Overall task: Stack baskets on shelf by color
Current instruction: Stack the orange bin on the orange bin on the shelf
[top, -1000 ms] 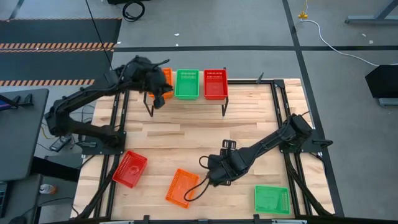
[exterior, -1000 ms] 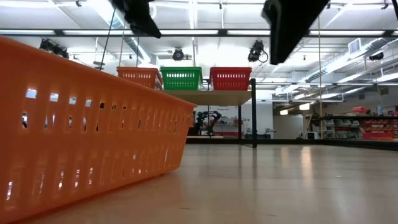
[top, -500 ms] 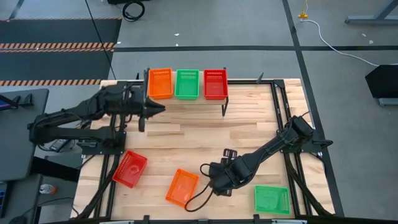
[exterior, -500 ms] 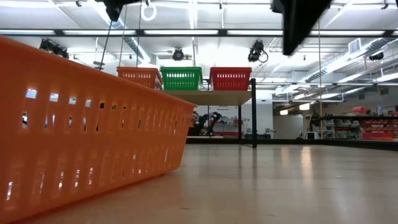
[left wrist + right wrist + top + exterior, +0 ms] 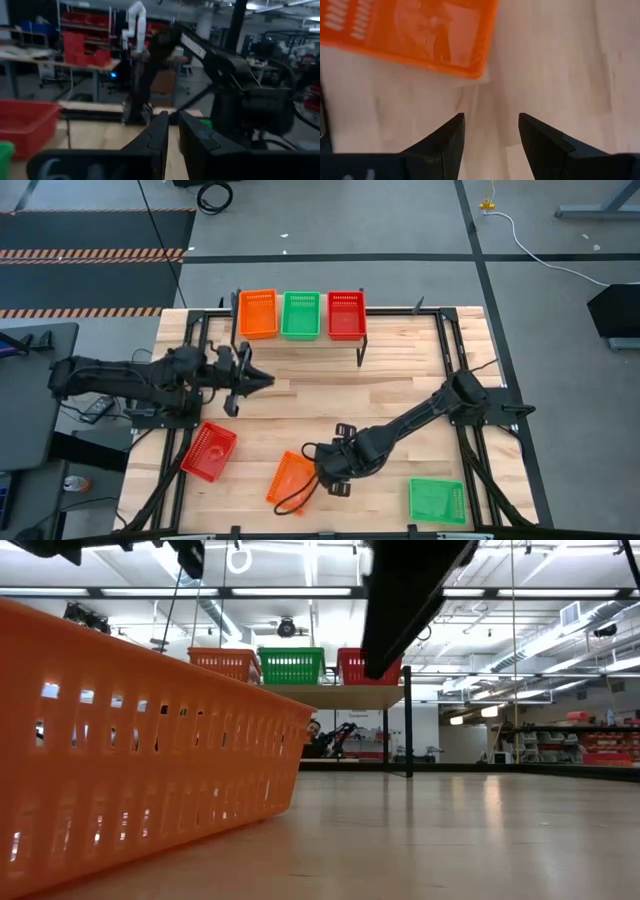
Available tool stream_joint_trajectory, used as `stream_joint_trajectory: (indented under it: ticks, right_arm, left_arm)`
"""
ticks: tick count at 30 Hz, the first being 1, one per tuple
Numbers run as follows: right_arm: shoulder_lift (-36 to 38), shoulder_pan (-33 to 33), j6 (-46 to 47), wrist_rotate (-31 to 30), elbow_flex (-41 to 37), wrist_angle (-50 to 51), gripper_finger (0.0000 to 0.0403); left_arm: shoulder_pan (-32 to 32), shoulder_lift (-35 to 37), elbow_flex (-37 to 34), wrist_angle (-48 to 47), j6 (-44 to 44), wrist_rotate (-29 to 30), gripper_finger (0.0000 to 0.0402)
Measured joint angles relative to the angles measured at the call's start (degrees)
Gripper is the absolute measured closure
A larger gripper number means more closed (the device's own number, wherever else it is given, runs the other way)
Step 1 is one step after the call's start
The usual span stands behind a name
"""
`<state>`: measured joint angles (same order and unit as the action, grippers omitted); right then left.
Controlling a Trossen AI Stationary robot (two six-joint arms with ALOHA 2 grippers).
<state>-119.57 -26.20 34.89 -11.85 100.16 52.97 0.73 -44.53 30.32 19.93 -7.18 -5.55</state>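
Right gripper (image 5: 322,472) hangs low over the near part of the counter (image 5: 400,380), at the right-hand edge of the loose orange basket (image 5: 290,480). Fingers (image 5: 445,140) spread fairly wide, nothing betw. them; right wrist view shows bare wood under the gap and the basket's rim (image 5: 420,47) just ahead, not touched.

Left gripper (image 5: 262,380) sits higher, above the counter's left-centre, w/ its arm stretched in from the left. Fingers (image 5: 157,135) nearly closed, only a thin slit betw. them, empty.

Baskets: loose orange one lies tilted at an angle to the counter edges, mesh-walled, shallow. Red basket (image 5: 208,451) to its left, also skewed, close to the left frame rail. Green basket (image 5: 437,501) at the near right corner, roughly square to the edge. On the shelf (image 5: 300,340) at the far side: orange stack (image 5: 257,313), green stack (image 5: 300,314), red stack (image 5: 346,314), side by side, touching or nearly so.

Room: wide bare wood betw. shelf and the loose baskets; gap betw. orange and green baskets holds only the right arm.
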Motion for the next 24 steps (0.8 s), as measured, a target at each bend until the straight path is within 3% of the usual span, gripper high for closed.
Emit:
stream_joint_trajectory:
  ticks: [10, 24]
  right_arm:
    - [-1.6, 2.4, -5.6, 0.4, 0.1, -12.4, 0.0211]
    - [-5.2, 5.3, -7.6, 0.6, 0.0, -12.8, 0.0211]
  left_arm:
    - [-9.2, -0.3, -1.0, 1.2, 1.9, 5.0, 0.0351]
    - [-16.6, -0.5, -0.9, 2.5, 3.8, 9.7, 0.0351]
